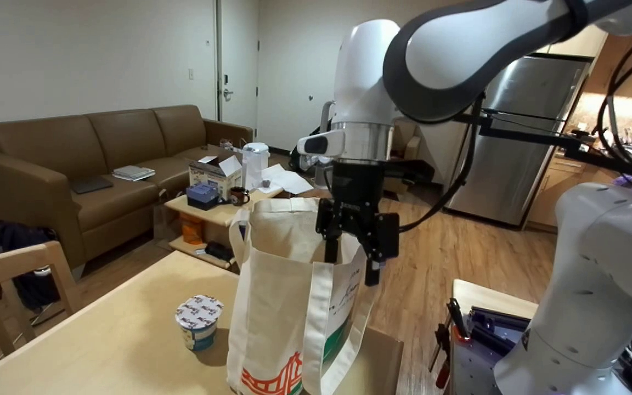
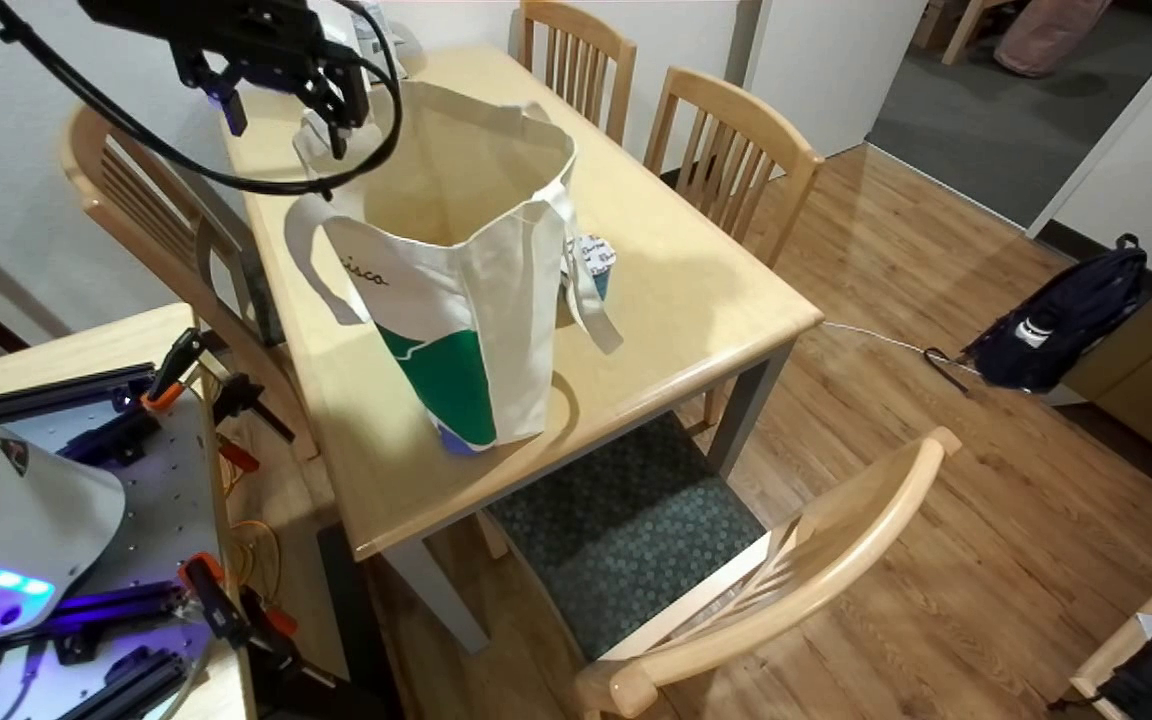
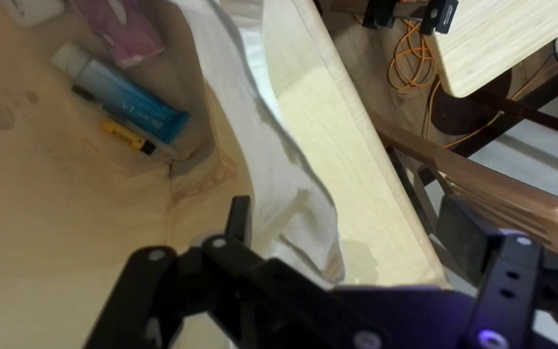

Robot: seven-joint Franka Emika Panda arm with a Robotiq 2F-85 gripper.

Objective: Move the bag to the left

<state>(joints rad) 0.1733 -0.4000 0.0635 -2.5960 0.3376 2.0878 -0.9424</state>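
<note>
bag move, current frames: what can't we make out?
Bag: base cut off by bottom edge in an exterior view.
Cup: partly hidden by a bag handle in an exterior view.
Pink item: cut off by top edge in the wrist view.
Yellow stick: markings too small and blurred in the wrist view.

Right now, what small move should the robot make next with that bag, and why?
Probably close the fingers: they stand open, one inside the bag, the other outside, so shutting them should pinch its side before any move left.
</note>
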